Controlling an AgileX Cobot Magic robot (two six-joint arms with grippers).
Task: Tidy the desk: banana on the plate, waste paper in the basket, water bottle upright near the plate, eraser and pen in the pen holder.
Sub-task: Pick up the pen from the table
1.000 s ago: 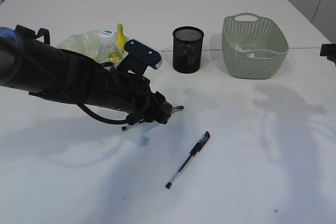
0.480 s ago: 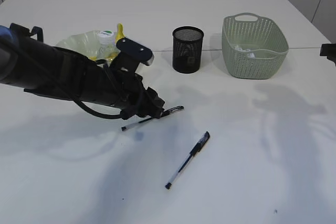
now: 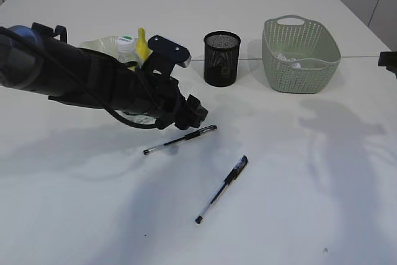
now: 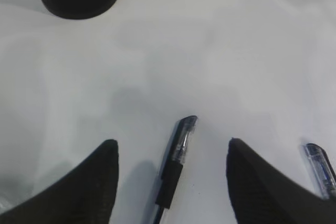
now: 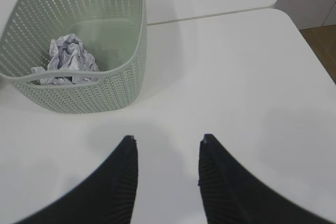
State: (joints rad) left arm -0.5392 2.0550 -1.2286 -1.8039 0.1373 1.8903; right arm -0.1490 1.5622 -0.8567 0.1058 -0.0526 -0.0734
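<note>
- Left gripper [image 4: 170,169]: jaws apart, nothing between the pads; it hangs over the desk [image 3: 291,172] with a pen [image 4: 176,153] lying flat directly beneath the gap, touching neither finger.
- Change from half a second ago: then the jaws were already above that pen's capped end; now the gripper is only slightly higher and sits a little farther back, toward the plate. The pen [image 3: 180,139] is free on the tabletop, about where it lay before.
- Second pen [image 3: 222,188]: just to the gripper's right and nearer the camera, unmoved; its clear end shows at the wrist view's right edge [image 4: 321,167].
- Pen holder [image 3: 221,58]: ahead of the fingers, upright, unmoved.
- Plate [image 3: 93,46], banana [image 3: 143,44] and water bottle [image 3: 126,46]: behind the left arm, largely hidden by it; the bottle cap and banana tip show above it.
- Right gripper [image 5: 167,171]: jaws parted, empty, hovering over bare desk, unchanged.
- Basket [image 5: 73,45]: just ahead and left of the right gripper, crumpled paper [image 5: 65,61] inside.
- Eraser: cannot find it.
</note>
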